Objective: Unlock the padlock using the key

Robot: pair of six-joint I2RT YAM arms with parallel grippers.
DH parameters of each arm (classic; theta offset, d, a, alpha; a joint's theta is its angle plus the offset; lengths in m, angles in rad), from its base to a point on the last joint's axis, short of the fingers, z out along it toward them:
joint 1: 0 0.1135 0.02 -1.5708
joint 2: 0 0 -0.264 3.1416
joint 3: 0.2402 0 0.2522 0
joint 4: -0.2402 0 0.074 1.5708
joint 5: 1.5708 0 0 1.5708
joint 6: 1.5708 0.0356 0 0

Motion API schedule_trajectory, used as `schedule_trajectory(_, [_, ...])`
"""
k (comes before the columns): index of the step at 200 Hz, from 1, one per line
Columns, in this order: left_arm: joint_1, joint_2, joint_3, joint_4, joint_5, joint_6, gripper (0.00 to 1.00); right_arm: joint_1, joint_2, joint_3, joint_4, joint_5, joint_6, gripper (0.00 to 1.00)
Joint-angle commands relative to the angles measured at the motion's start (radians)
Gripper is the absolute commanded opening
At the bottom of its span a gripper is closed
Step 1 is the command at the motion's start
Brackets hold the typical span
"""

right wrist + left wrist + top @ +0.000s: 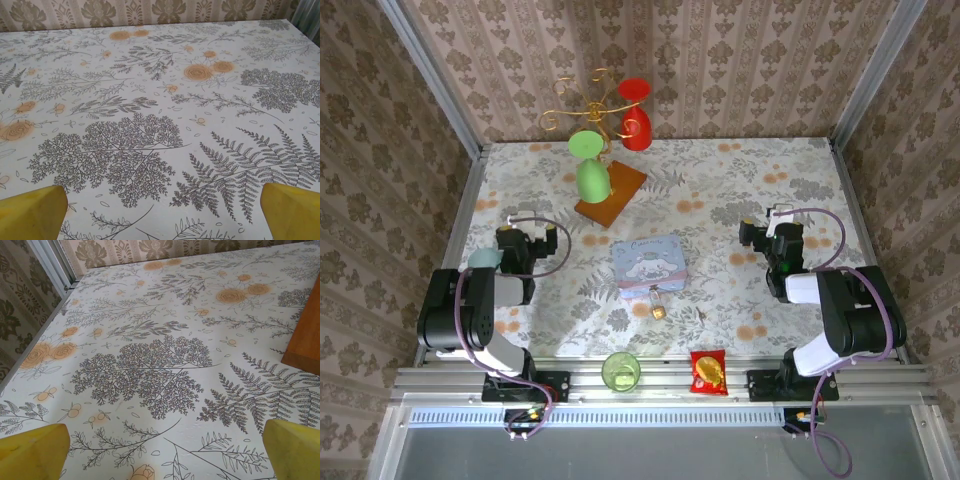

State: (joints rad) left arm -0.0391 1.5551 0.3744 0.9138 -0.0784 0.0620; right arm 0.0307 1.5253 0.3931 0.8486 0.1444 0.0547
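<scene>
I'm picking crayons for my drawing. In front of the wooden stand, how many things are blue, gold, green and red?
Blue: 1, the tin
Gold: 1, the padlock
Green: 1, the cup
Red: 1, the snack packet
Total: 4

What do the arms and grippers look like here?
The left arm and right arm are black with pale grey links; a thin lilac cable loops at each wrist. The left gripper and right gripper have blunt yellow fingertips.
</scene>
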Motion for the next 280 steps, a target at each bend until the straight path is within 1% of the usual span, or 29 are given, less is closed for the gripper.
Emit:
schedule_trajectory(1, [-0.004,0.003,0.009,0.022,-0.004,0.016,1.0,-0.002,0.003,0.01,0.006,-0.013,-0.01,1.0])
schedule_trajectory(78, [0.004,0.002,0.012,0.017,-0.003,0.005,1.0,-0.001,0.003,0.01,0.007,-0.014,-0.01,1.0])
schedule_trajectory(96, [0.017,0.001,0.013,0.013,0.011,-0.006,1.0,-0.003,0.004,0.013,0.007,-0.015,-0.011,1.0])
schedule_trajectory(164, [0.022,0.002,0.012,0.013,0.024,-0.01,1.0,-0.006,0.005,0.012,0.006,-0.018,-0.009,1.0])
schedule_trajectory(214, [0.025,-0.001,0.005,0.025,0.022,-0.016,1.0,-0.006,0.002,0.007,0.013,-0.023,-0.009,1.0])
schedule_trajectory(224, [0.028,-0.008,-0.001,0.03,0.0,-0.028,1.0,-0.006,0.001,0.008,0.013,-0.02,-0.007,1.0])
schedule_trajectory(235, [0.033,-0.032,-0.012,0.032,-0.014,-0.04,1.0,-0.006,-0.013,0.012,-0.005,-0.002,0.002,1.0])
schedule_trajectory(257, [0.033,-0.108,-0.011,-0.04,-0.039,-0.046,1.0,-0.006,-0.095,0.01,-0.068,-0.001,-0.002,1.0])
schedule_trajectory(280, [0.03,-0.181,-0.003,-0.11,-0.07,-0.049,1.0,-0.006,-0.235,0.057,-0.288,0.023,0.043,1.0])
